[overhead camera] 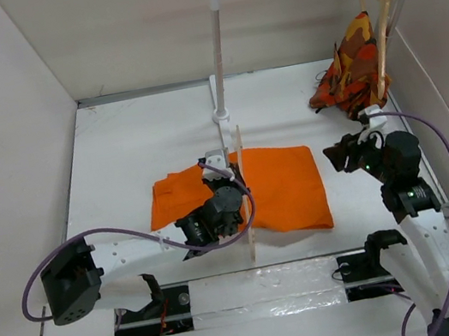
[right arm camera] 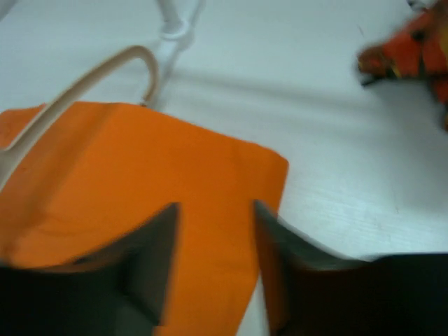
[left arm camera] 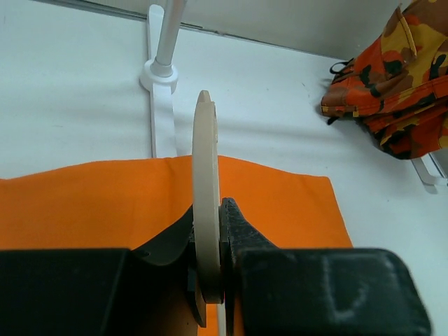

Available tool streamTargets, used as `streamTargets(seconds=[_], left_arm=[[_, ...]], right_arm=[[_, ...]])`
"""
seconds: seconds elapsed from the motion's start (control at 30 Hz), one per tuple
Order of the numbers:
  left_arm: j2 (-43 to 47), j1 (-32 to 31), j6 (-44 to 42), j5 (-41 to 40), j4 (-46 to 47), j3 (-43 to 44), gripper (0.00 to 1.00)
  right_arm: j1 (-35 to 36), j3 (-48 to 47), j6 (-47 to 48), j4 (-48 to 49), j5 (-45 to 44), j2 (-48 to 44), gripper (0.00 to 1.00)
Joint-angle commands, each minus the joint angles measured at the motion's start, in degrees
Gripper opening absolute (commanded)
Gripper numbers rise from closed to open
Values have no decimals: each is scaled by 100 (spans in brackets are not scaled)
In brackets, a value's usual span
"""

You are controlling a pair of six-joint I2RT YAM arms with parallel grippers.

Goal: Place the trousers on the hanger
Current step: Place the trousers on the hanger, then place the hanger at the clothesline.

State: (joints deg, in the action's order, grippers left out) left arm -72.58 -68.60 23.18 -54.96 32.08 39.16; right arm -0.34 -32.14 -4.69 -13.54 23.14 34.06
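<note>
Top view: the trousers (overhead camera: 285, 188) lie folded mid-frame, with the hanger (overhead camera: 251, 241) standing edge-on across them. Left wrist view: my left gripper (left arm camera: 208, 234) pinches the hanger at lower centre. Right wrist view: my right gripper (right arm camera: 213, 210) is partly open over orange cloth, lower centre.

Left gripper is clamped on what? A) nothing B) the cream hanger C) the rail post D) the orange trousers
B: the left wrist view shows the left gripper pinching the hanger edge-on, with the trousers lying flat beneath.
</note>
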Motion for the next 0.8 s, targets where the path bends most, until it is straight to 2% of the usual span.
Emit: streamTargets(seconds=[0.0, 0.03, 0.07, 0.13, 0.17, 0.2, 0.23, 0.27, 0.37, 0.5, 0.63, 0.73, 0.77], left_arm=[[78, -22, -261, 108, 301, 802, 0], [25, -22, -209, 178, 230, 891, 0], [-11, -22, -156, 196, 151, 953, 0], [-72, -84, -77, 327, 124, 1041, 0], [-99, -84, -68, 354, 124, 1076, 0], [-168, -84, -77, 363, 10, 1242, 0], [-204, -84, -77, 372, -69, 1348, 0], [-230, -84, -85, 363, -122, 1427, 0], [-345, -206, -138, 319, -88, 1551, 0], [-529, -417, -165, 83, -202, 1744, 0], [-494, -470, -165, 65, -184, 1762, 0], [-372, -532, -165, 29, -193, 1701, 0], [-337, -532, -173, 73, -123, 1657, 0]], right_arm=[[770, -407, -479, 281, 570, -93, 29], [1042, -372, -637, 525, 352, -136, 12], [1323, -207, -1013, 667, 245, -198, 0], [2237, 101, -1445, 1279, -123, -391, 0], [2553, 268, -1830, 1614, -282, -409, 4], [2870, 461, -1947, 1774, -457, -305, 15], [3508, 480, -1992, 1915, -903, -191, 26], [3828, 472, -2027, 1977, -1142, -77, 49], [4988, 349, -2106, 2285, -1960, 416, 76], [5737, 235, -2229, 2330, -3085, 961, 80], [5791, 514, -2387, 2749, -3245, 1269, 78], [5843, 656, -2581, 3031, -3263, 1410, 72], [5896, 743, -2651, 3128, -3228, 1436, 66]])
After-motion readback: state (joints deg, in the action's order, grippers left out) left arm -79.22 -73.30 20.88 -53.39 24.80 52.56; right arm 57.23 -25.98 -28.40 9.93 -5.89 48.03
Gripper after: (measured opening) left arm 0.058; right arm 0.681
